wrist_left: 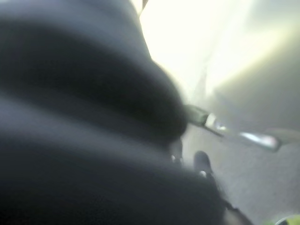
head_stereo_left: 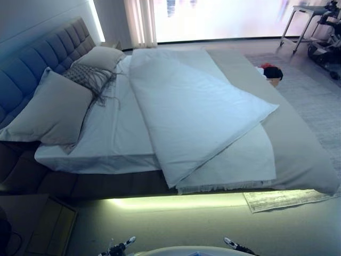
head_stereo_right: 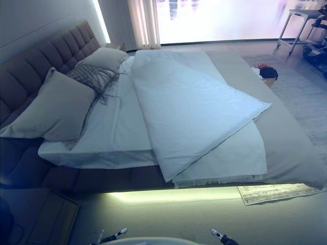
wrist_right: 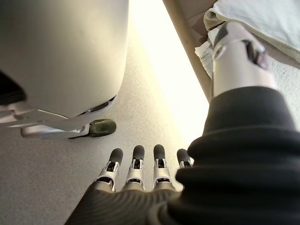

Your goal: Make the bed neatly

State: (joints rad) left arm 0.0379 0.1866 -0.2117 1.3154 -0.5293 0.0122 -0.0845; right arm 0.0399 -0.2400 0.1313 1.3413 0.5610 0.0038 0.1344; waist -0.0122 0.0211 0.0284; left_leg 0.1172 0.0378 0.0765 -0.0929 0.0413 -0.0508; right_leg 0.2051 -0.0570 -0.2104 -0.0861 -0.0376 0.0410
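The bed lies across the view with its padded headboard at the left. A white duvet lies crooked on it, folded back on a slant, one corner pointing right and its lower edge hanging over the near side. A grey bedspread shows under it toward the foot. Two large pillows and a grey fringed cushion lean by the headboard. My left hand and right hand hang low, short of the bed. The right hand's fingers are straight over the floor, holding nothing.
A light strip glows under the bed's near edge. A nightstand stands at the lower left. A rug's edge sticks out at the foot. A basket with red and black things sits beyond the bed. A small table stands far right.
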